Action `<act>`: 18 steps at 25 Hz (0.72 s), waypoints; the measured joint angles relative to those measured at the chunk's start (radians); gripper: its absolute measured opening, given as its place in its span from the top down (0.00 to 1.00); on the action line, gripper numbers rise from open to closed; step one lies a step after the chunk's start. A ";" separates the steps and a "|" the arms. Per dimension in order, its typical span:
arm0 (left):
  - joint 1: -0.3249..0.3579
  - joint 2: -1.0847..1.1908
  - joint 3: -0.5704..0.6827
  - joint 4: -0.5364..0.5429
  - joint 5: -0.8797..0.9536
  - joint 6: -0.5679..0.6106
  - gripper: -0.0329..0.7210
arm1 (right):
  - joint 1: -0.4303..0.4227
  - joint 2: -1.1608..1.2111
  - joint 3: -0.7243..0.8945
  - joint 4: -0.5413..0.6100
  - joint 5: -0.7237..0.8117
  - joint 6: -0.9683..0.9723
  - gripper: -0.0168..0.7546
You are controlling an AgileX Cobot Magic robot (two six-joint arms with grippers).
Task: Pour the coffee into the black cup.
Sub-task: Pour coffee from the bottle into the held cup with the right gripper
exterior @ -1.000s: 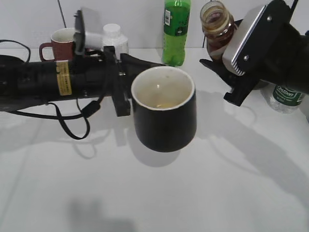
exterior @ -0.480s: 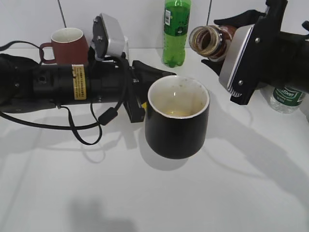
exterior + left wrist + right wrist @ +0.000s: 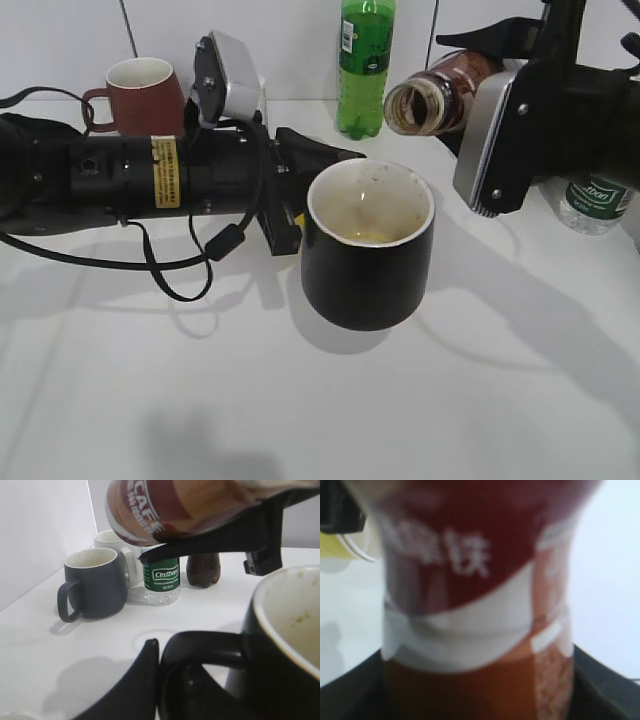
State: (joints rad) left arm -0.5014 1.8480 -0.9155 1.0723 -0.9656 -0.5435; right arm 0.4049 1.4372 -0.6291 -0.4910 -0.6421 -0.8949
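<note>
The black cup (image 3: 368, 262) hangs above the white table at mid view, off-white inside with a little pale yellowish residue at the bottom. My left gripper (image 3: 290, 208) is shut on its handle; the left wrist view shows the handle (image 3: 210, 645) against my finger (image 3: 165, 680). My right gripper (image 3: 480, 90) is shut on the coffee bottle (image 3: 445, 88), tilted almost level. Its open mouth points left, above and just behind the cup's right rim. No stream shows. The bottle fills the right wrist view (image 3: 470, 580) and tops the left wrist view (image 3: 170, 505).
A green soda bottle (image 3: 365, 60) and a maroon mug (image 3: 140, 88) stand at the back. A water bottle (image 3: 595, 200) stands at the right behind my right arm. The left wrist view shows a dark grey mug (image 3: 92, 587), a white mug (image 3: 112, 540) and a small brown bottle (image 3: 202, 570).
The left gripper carried the cup rightward, then held still. The right gripper tipped the bottle further, to almost level, its mouth swinging left and down toward the cup.
</note>
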 joint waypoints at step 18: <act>0.000 0.000 0.000 0.017 -0.024 0.000 0.90 | 0.000 0.000 0.000 -0.005 -0.001 -0.184 0.29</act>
State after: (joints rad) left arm -0.5014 1.8480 -0.9155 1.0898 -0.9894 -0.5435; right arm 0.4049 1.4372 -0.6291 -0.4957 -0.6433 -1.0787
